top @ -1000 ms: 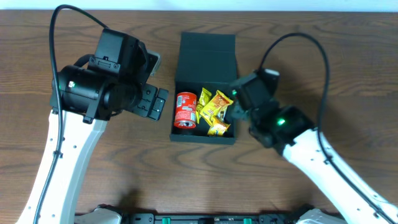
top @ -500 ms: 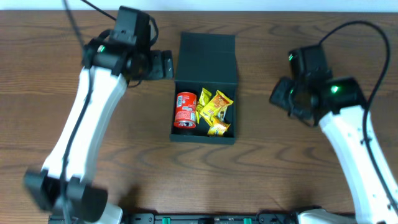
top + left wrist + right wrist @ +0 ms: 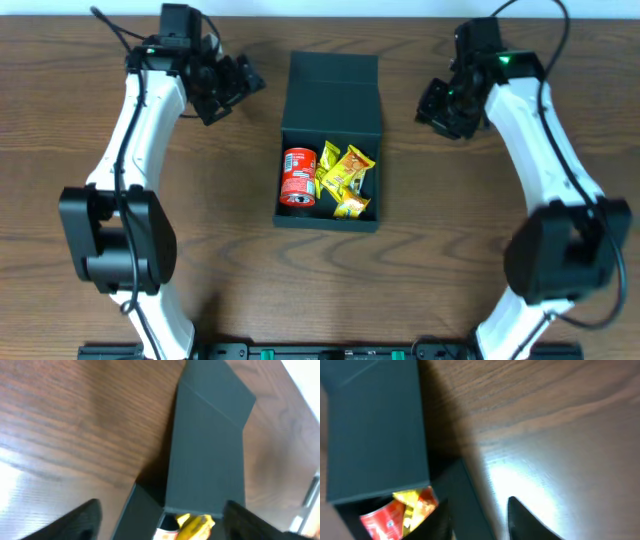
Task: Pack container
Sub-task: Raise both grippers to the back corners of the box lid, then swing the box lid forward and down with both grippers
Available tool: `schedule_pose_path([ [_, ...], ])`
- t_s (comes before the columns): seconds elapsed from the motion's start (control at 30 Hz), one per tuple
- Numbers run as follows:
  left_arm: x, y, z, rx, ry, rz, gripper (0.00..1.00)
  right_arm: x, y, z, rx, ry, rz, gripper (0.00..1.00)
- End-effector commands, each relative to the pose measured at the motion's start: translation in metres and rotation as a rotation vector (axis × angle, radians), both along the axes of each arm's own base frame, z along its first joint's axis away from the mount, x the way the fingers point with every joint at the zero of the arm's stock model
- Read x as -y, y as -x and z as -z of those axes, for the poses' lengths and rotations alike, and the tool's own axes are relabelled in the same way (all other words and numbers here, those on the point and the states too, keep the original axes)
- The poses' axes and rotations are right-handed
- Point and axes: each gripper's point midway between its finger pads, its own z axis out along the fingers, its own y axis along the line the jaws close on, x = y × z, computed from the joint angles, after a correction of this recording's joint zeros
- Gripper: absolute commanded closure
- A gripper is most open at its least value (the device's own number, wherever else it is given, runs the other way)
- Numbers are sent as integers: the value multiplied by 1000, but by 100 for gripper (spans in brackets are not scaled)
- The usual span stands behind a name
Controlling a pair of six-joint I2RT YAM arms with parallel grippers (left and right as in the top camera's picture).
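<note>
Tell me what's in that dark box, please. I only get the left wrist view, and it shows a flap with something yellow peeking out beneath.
Observer: From overhead, the container lies open. A red can lies on the side nearer the left arm, and yellow snack packets fill the rest.
Operator: And where is the other arm?
Observer: The right gripper hovers above the table on the lid's far side, clear of the container, jaws apart and holding nothing.

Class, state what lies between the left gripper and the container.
Only bare wooden table separates the left gripper from the container, as the overhead view shows.
</note>
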Motion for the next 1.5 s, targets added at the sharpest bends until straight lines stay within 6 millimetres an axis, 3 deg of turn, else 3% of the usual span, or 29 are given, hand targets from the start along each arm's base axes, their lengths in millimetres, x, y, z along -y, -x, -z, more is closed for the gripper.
schedule_pose_path([
  [0.0, 10, -7, 20, -56, 98, -4, 61, -4, -9, 5, -4, -63, -14, 72],
  [0.07, 11, -10, 33, -90, 111, -37, 87, -7, -12, 11, -8, -76, -17, 83],
  [0.1, 11, -12, 41, -103, 114, -48, 94, -7, -14, 13, -5, -76, -17, 91],
  [0.17, 11, -15, 55, -135, 124, -68, 94, -8, -19, 13, 13, -82, -19, 99],
  [0.3, 21, -16, 89, -219, 201, -89, 94, -13, -35, 8, 77, -107, -1, 99],
  [0.43, 25, -15, 104, -252, 225, -86, 94, -13, -42, 5, 106, -111, 13, 98],
  [0.7, 25, -20, 104, -230, 223, -87, 94, -5, -46, 10, 106, -68, 46, 98],
  [0.83, 27, -25, 102, -211, 236, -88, 94, -4, -46, 28, 71, -56, 51, 99],
  [1.13, 45, -27, 99, -195, 243, -69, 94, -30, -58, 58, 43, -183, 40, 98],
  [1.47, 57, -25, 99, -192, 241, -46, 94, -57, -63, 62, 50, -262, 24, 98],
])
